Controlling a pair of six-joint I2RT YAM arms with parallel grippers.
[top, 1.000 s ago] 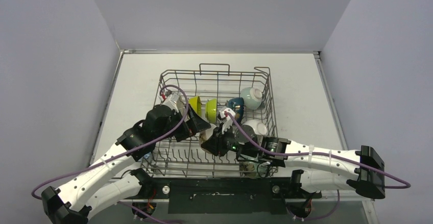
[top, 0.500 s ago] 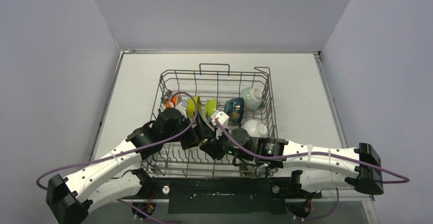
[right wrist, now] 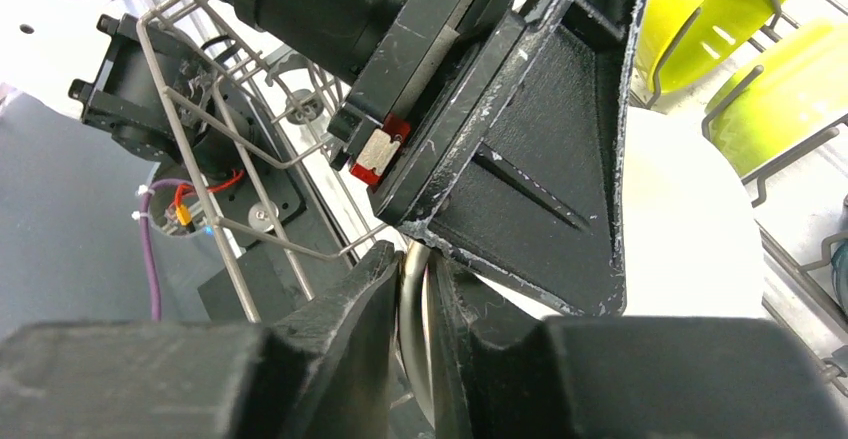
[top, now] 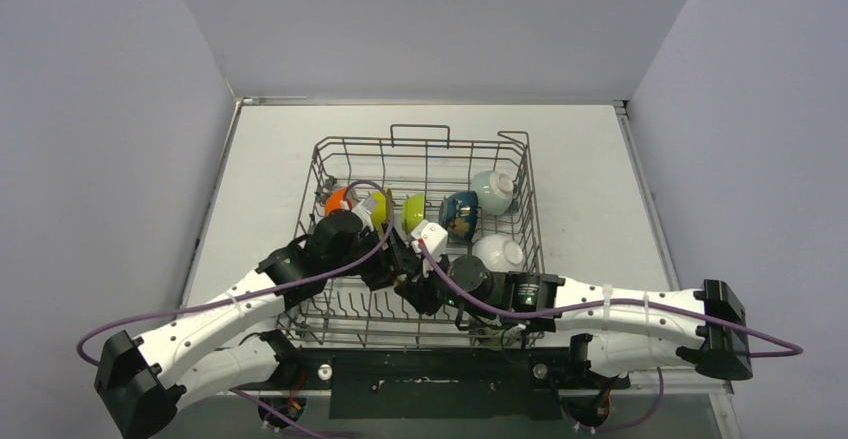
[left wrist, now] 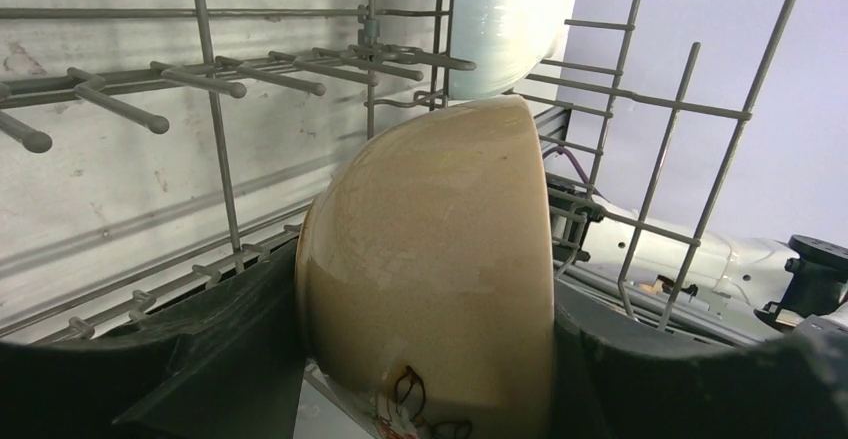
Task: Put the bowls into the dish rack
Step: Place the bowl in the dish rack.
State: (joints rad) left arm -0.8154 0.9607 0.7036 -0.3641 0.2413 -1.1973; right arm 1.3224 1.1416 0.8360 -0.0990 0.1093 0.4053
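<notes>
Where the two arms meet inside the dish rack (top: 430,159), the beige bowl (left wrist: 430,269) is held turned on its side. Its rounded outside faces the left wrist camera, and a small dark drawing sits low on its wall. The left gripper (left wrist: 425,359) has the bowl between its jaws, one black finger pressed to each flank, so those jaws are grasping it across its width. The right gripper (right wrist: 415,269) is clenched on a thin curved edge that looks to be the same bowl's rim, and the bowl's pale body spreads away behind the left arm's finger. Whether the bowl touches the rack's floor I cannot tell. It sits toward the near middle of the rack, with rows of tines (left wrist: 120,109) beyond it.

Farther back in the rack the other bowls stand on edge among the wires. An orange bowl (top: 336,200) is at the left, followed by a yellow bowl (right wrist: 710,19), a lime bowl (top: 413,212) and a dark blue bowl (top: 460,211). A pale green bowl (top: 492,191) is toward the far right corner. A white bowl (top: 500,252) lies nearer, close to the right wall of the rack.

The rack stands in the middle of the white tabletop (top: 270,159), which is closed in by pale lilac walls (top: 100,109) on three sides. Purple cables (top: 250,299) trail along both arms.
</notes>
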